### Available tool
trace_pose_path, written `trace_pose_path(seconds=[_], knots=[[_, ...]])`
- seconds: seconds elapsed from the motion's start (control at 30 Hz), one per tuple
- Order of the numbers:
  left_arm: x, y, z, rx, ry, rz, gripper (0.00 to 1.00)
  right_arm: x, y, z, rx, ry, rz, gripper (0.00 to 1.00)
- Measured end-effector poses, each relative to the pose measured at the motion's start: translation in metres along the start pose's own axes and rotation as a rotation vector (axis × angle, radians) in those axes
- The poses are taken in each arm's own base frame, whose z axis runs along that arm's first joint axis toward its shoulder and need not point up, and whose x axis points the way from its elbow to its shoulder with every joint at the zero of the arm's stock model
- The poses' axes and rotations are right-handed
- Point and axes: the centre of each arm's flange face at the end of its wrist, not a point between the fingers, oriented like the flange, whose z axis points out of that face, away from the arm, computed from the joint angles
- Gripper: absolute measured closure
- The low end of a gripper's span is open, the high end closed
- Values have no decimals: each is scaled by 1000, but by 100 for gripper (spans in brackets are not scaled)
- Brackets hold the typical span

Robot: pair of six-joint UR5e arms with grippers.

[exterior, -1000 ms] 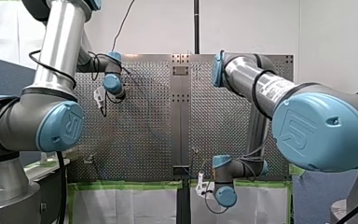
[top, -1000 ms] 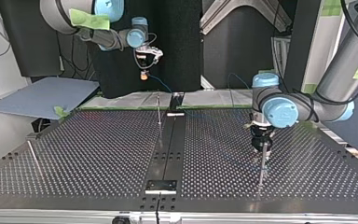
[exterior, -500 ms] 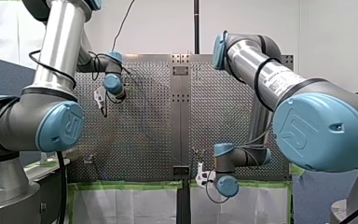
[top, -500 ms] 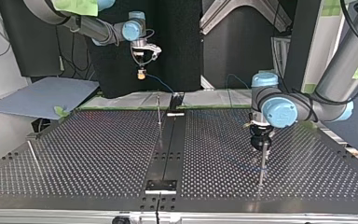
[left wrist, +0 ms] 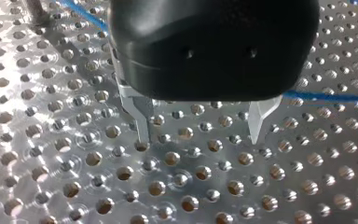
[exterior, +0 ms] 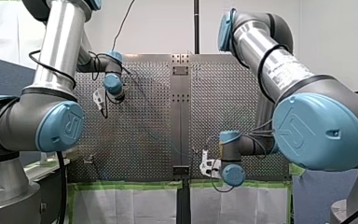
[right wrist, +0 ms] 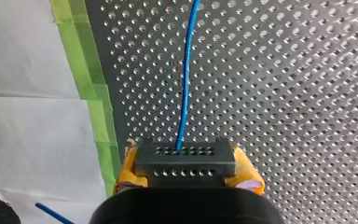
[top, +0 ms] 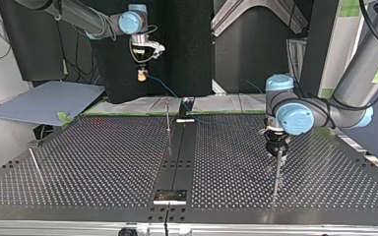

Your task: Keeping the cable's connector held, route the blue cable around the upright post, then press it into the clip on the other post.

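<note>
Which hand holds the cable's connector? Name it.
My right hand, its yellow pads clamped on the black connector; my left hand is open and empty.

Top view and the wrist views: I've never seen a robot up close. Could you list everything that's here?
table: one, silvery, perforated, under both arms
posts: three, thin metal, on table at top view's left, middle, right
cable: one, blue, from connector out over table
connector: one, dark, in right end effector
tape: some strips, green, along table's edge
sheet: one, grey-blue, beside table at top view's left
left end effector: one, black, metal fingers open, over table
right end effector: one, yellow pads, shut on connector
</note>
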Motion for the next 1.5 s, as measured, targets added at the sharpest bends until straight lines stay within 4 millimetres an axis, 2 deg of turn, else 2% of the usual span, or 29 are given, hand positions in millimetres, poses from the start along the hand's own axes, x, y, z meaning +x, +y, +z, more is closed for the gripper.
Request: trace_pose_path(seconds=[0.37, 0.53, 0.7, 0.9, 1.23, 1.5], knots=[[5, -1, -3, 56, 78, -108, 1, 29, 4, -35, 0, 7, -4, 100], [7, 1, -5, 54, 112, -155, 1, 45, 3, -38, 3, 31, -1, 100], [8, 8, -6, 28, 135, -206, 1, 50, 3, -38, 3, 38, -5, 100], [16, 19, -8, 24, 156, -266, 1, 48, 4, -38, 2, 35, -20, 100], [20, 22, -7, 46, 178, -374, 1, 15, 13, -39, -11, 12, -6, 100], [37, 34, -12, 56, 196, -457, 1, 9, 14, -39, -8, 6, -9, 100]])
